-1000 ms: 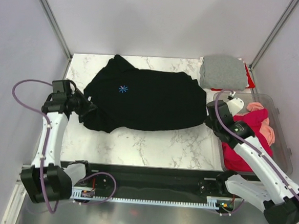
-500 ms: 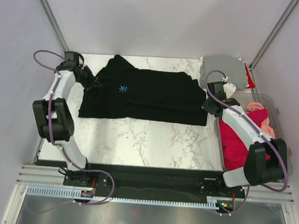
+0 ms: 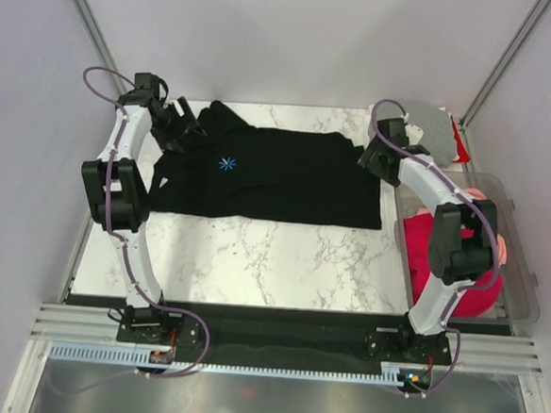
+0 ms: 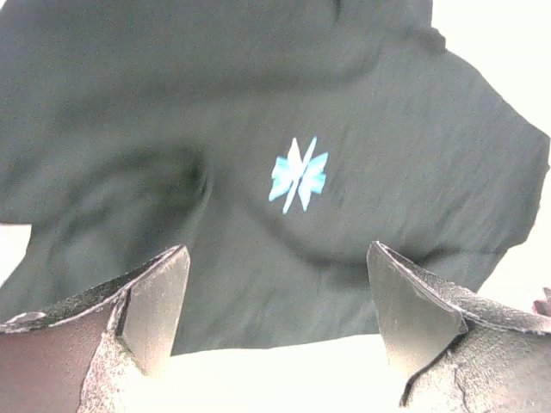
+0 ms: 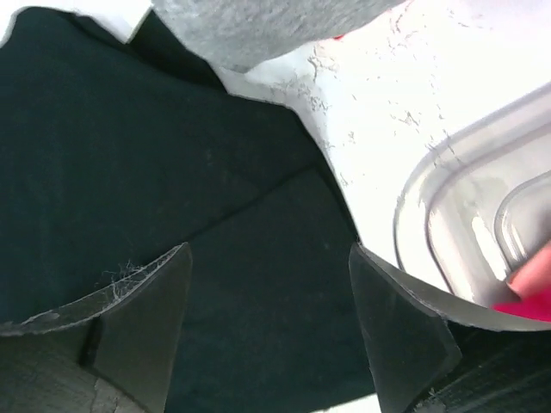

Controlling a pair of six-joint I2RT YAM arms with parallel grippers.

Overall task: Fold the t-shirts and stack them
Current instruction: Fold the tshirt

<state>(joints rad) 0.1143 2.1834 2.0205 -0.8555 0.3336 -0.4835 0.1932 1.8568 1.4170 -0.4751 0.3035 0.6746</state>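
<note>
The black t-shirt (image 3: 287, 179) lies spread on the marble worktop (image 3: 271, 263) between the left end effector (image 3: 184, 129) and the right end effector (image 3: 369, 162) — each at a far corner. Just beyond the right one is a grey shirt (image 3: 436, 123); nearer, to its right, a clear tub (image 3: 527, 281) holds crimson cloth (image 3: 422, 250).

A white desk (image 3: 282, 254) with grey marble veining is filling the middle of the overhead view. A clear plastic tub (image 3: 534, 272) is sitting along its right side. In the right wrist view, one rounded corner of the tub (image 5: 430, 198) is resting on the pale desk (image 5: 405, 77), its stepped rim catching the light. Plain lilac walls (image 3: 297, 38) are closing in the desk on three sides, with thin metal strips (image 3: 94, 28) running up the back corners. A black plate (image 3: 277, 325) is lying along the near edge. A slotted aluminium rail (image 3: 274, 365) is running in front of it, and a brushed metal sheet (image 3: 271, 409) is lying nearest the camera.
</note>
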